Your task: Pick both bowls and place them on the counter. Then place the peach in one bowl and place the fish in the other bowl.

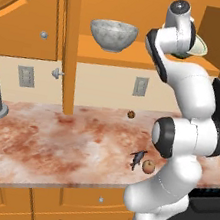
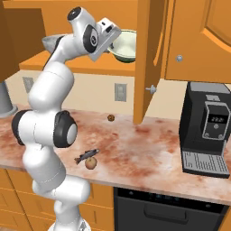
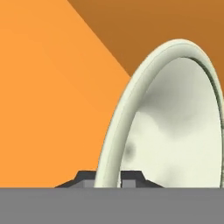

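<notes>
Tool (image 3: 108, 178) pinches the rim of the wide pale green-cream bowl (image 3: 175, 131) up on the orange wooden shelf (image 1: 121, 55), a thin edge grip suited to lifting it down to the mottled reddish marble tabletop (image 1: 51, 142).

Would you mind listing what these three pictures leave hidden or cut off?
- Left base view: most of the pale green bowl is hidden behind the arm's wrist.
- Right base view: the marbled bowl is largely covered by the arm; the gripper's fingertips are hidden behind the hand.
- Hand view: the gripper, shut on the green bowl's rim, is cut off at the bottom.
- Both base views: the fish is too small for detail.
</notes>
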You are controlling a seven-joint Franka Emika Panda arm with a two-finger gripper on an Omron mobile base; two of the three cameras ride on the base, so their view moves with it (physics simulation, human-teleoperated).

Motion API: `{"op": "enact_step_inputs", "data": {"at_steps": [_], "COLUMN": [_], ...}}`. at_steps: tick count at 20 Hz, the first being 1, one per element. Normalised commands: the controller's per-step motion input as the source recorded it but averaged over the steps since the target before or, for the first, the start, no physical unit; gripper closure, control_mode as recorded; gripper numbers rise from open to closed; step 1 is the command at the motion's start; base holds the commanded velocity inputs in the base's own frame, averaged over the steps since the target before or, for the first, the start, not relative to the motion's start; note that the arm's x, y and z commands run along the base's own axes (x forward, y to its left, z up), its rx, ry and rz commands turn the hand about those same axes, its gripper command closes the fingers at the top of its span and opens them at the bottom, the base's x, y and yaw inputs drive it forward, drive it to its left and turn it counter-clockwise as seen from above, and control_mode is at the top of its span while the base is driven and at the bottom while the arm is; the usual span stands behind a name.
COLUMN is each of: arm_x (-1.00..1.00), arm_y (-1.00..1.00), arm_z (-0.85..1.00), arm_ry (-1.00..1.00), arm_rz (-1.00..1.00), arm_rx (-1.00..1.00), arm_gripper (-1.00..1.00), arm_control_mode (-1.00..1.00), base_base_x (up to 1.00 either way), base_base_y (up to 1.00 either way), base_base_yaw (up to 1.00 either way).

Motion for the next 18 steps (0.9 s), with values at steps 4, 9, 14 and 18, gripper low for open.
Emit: {"op": "enact_step_inputs", "data": {"at_steps": [4,9,14,18], "arm_x": [-0.12,-0.64,-0.91,-0.95], "arm_y": [0.00,0.08,0.32,0.48], "arm_z": [-0.16,-0.04,0.01,0.00], "arm_ry": [0.00,-0.08,-0.05,0.00], "arm_rz": [0.00,0.00,0.00,0.00], "arm_rx": [0.00,-0.02,-0.04,-0.02], "arm_gripper": [1.00,1.00,1.00,1.00], "arm_control_mode": [-1.00,-1.00,-1.00,-1.00], "base_base_x": [0.00,0.00,0.00,0.00], "base_base_y": [0.00,0.00,0.00,0.00], "base_base_yaw": [0.00,0.00,0.00,0.00]}}
